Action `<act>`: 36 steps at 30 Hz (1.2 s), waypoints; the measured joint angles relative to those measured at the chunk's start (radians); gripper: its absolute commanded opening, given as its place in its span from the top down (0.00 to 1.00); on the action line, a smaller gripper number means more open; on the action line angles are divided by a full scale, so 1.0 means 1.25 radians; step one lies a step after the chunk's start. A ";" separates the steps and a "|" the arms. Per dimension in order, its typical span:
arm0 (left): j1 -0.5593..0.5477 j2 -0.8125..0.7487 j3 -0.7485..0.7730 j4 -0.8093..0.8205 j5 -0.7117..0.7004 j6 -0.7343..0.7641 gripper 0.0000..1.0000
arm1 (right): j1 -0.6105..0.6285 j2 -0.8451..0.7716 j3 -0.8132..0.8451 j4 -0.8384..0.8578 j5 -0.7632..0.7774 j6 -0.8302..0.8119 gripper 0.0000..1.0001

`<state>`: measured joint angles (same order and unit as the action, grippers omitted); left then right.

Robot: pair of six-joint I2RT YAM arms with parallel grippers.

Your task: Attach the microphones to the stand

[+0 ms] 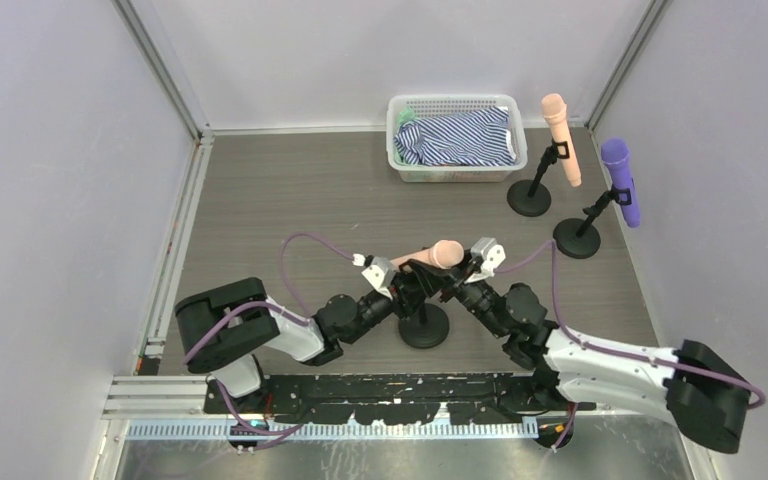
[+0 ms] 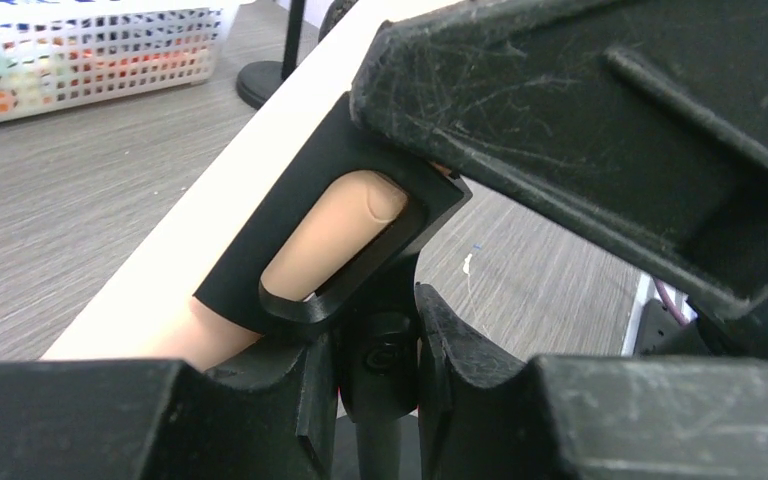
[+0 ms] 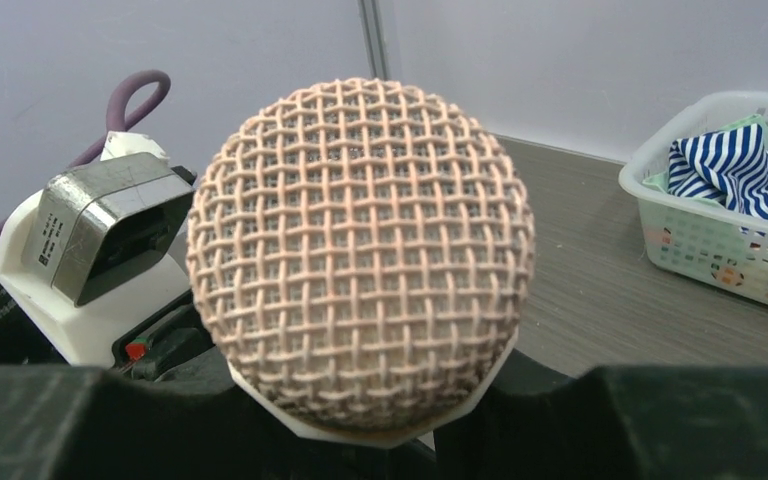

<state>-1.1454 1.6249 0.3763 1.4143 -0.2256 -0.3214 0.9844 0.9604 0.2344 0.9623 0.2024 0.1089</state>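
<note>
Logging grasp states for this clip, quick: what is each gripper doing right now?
Left gripper: closed on the near stand, just under its clip.
Right gripper: closed on the peach microphone.

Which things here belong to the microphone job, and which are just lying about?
Job:
near peach microphone
near stand
far peach microphone on far stand
purple microphone on right stand

Lying about:
white basket
striped cloth inside it
</note>
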 measured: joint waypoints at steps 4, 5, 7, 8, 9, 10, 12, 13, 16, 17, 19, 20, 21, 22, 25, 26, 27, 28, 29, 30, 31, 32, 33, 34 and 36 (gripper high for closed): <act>-0.013 0.000 0.000 -0.003 0.030 0.037 1.00 | 0.001 -0.158 -0.003 -0.164 -0.014 0.005 0.43; -0.015 0.000 0.000 -0.003 0.037 0.042 1.00 | 0.003 -0.190 -0.003 -0.201 -0.019 0.009 0.41; -0.016 0.000 0.000 -0.004 0.052 0.059 1.00 | 0.008 -0.267 -0.003 -0.294 -0.029 0.022 0.37; -0.016 0.000 0.000 -0.004 0.056 0.063 1.00 | 0.009 -0.311 -0.003 -0.348 -0.033 0.028 0.35; -0.016 0.000 0.000 -0.005 0.060 0.067 1.00 | 0.010 -0.343 -0.003 -0.386 -0.036 0.032 0.34; -0.016 0.000 0.000 -0.005 0.064 0.069 1.00 | 0.011 -0.375 -0.003 -0.423 -0.038 0.038 0.33; -0.016 0.000 0.000 -0.005 0.070 0.074 1.00 | 0.011 -0.438 0.000 -0.487 -0.039 0.045 0.30; -0.016 0.000 0.000 -0.005 0.072 0.075 1.00 | 0.011 -0.459 0.002 -0.510 -0.039 0.047 0.29; -0.016 0.000 0.000 -0.005 0.077 0.076 1.00 | 0.011 -0.534 0.018 -0.572 -0.041 0.054 0.27; -0.016 0.000 0.000 -0.005 0.078 0.077 1.00 | 0.011 -0.552 0.028 -0.587 -0.042 0.056 0.27; -0.016 0.000 0.000 -0.005 0.080 0.078 1.00 | 0.011 -0.574 0.049 -0.613 -0.041 0.057 0.25; -0.016 0.000 0.000 -0.005 0.080 0.078 1.00 | 0.011 -0.581 0.061 -0.628 -0.041 0.057 0.25; -0.016 0.000 0.000 -0.005 0.081 0.079 1.00 | 0.011 -0.583 0.070 -0.638 -0.041 0.057 0.25; -0.016 0.000 0.000 -0.005 0.083 0.079 1.00 | 0.011 -0.584 0.080 -0.646 -0.041 0.057 0.24; -0.016 0.000 0.000 -0.006 0.086 0.081 1.00 | 0.011 -0.581 0.099 -0.664 -0.037 0.057 0.24; -0.016 0.000 0.000 -0.006 0.088 0.081 1.00 | 0.011 -0.577 0.104 -0.667 -0.036 0.057 0.24; -0.016 0.000 0.000 -0.006 0.089 0.082 1.00 | 0.011 -0.570 0.110 -0.670 -0.034 0.057 0.24; -0.016 0.000 0.000 -0.006 0.090 0.082 1.00 | 0.011 -0.558 0.117 -0.674 -0.030 0.057 0.24; -0.016 0.000 0.000 -0.006 0.091 0.083 1.00 | 0.011 -0.547 0.123 -0.678 -0.028 0.057 0.25; -0.016 0.000 0.000 -0.006 0.092 0.084 1.00 | 0.011 -0.533 0.129 -0.680 -0.025 0.056 0.28; -0.016 0.000 0.000 -0.006 0.092 0.085 1.00 | 0.011 -0.521 0.133 -0.682 -0.024 0.056 0.31; -0.016 0.000 0.000 -0.006 0.092 0.085 1.00 | 0.011 -0.510 0.136 -0.681 -0.024 0.055 0.35; -0.016 0.000 0.000 -0.006 0.092 0.085 1.00 | 0.011 -0.497 0.138 -0.680 -0.024 0.056 0.41; -0.016 0.000 0.000 -0.007 0.092 0.085 1.00 | 0.011 -0.487 0.139 -0.678 -0.026 0.055 0.47; -0.016 0.000 0.000 -0.006 0.091 0.084 1.00 | 0.014 -0.471 0.140 -0.669 -0.032 0.058 0.59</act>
<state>-1.1652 1.6249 0.3767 1.4063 -0.1120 -0.2169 1.0016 0.3714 0.4095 0.1265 0.1623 0.1810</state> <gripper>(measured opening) 0.295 0.568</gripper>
